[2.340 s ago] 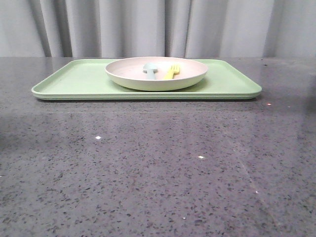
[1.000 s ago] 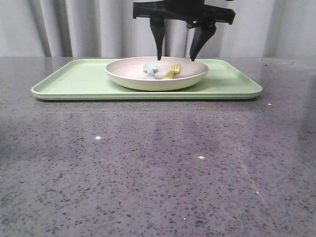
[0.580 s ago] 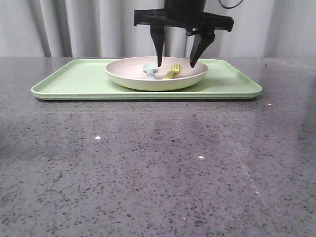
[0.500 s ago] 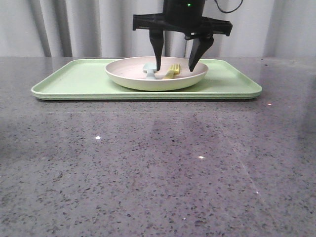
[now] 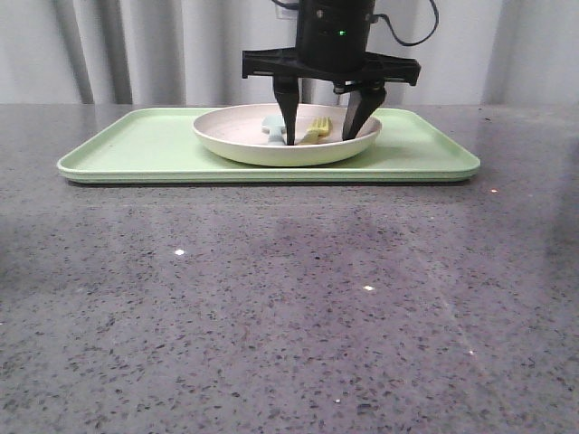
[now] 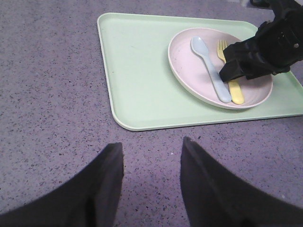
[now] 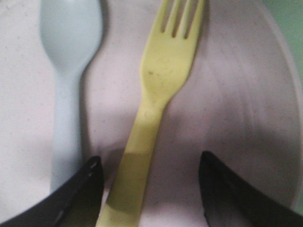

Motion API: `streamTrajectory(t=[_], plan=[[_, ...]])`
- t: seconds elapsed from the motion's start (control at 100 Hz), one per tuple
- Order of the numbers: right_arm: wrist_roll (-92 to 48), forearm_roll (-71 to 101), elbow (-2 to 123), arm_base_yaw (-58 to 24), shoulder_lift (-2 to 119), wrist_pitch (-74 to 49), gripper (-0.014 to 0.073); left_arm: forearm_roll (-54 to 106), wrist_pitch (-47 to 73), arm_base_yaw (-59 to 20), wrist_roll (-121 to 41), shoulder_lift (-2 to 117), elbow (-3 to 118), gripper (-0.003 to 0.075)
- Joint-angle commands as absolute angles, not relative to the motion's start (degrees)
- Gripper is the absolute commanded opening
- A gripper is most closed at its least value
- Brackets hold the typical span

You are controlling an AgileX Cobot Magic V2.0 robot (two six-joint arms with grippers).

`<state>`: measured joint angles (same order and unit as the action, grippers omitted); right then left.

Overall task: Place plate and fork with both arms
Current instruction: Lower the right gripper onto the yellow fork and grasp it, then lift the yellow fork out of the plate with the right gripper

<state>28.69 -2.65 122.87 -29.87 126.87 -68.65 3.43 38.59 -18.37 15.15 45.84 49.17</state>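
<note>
Front view: plate [image 5: 286, 145] rim hides handle ends of fork [image 5: 316, 131] and spoon [image 5: 275, 127]; right gripper [image 5: 326, 137] fingertips dip behind it. Right wrist view: fork handle end cut off at 6 o'clock, spoon handle hidden behind a finger [image 7: 71, 198]. Left wrist view: right arm [image 6: 265, 47] covers plate at 3 o'clock.

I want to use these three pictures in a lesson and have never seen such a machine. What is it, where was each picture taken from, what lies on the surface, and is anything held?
It is a robot with two black arms, each ending in a two-fingered gripper. The wide picture looks forward over a grey speckled table. The other two come from cameras on the arms' wrists.

On the table lies a light-green tray. On it stands a cream plate holding a yellow fork and a pale blue spoon, side by side.

The right gripper is low in the plate, open, its fingers on either side of the fork's handle. The left gripper is open over bare table, short of the tray. Nothing is held.
</note>
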Motion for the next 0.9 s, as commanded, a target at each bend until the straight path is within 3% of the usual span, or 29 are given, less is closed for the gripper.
streamTrajectory(t=[0.0, 0.15, 0.37, 0.59, 0.89], plan=[[28.7, -3.0, 124.6, -29.5, 123.3, -67.1, 0.0351, 3.5, 34.9, -18.6, 15.8, 45.5, 50.7, 0.0294], [28.7, -3.0, 124.6, -29.5, 123.3, -67.1, 0.0207, 3.6, 34.9, -18.6, 15.8, 45.5, 50.7, 0.0294], [28.7, -3.0, 124.6, -29.5, 123.3, -66.8, 0.0143, 3.6, 34.9, -18.6, 15.8, 45.5, 50.7, 0.0294], [28.7, -3.1, 124.6, -29.5, 123.3, -66.8, 0.0001, 3.6, 34.9, -18.6, 15.8, 45.5, 50.7, 0.0294], [28.7, -4.1, 124.6, -29.5, 122.6, -65.9, -0.0018, 3.6, 34.9, -18.6, 15.8, 45.5, 50.7, 0.0294]])
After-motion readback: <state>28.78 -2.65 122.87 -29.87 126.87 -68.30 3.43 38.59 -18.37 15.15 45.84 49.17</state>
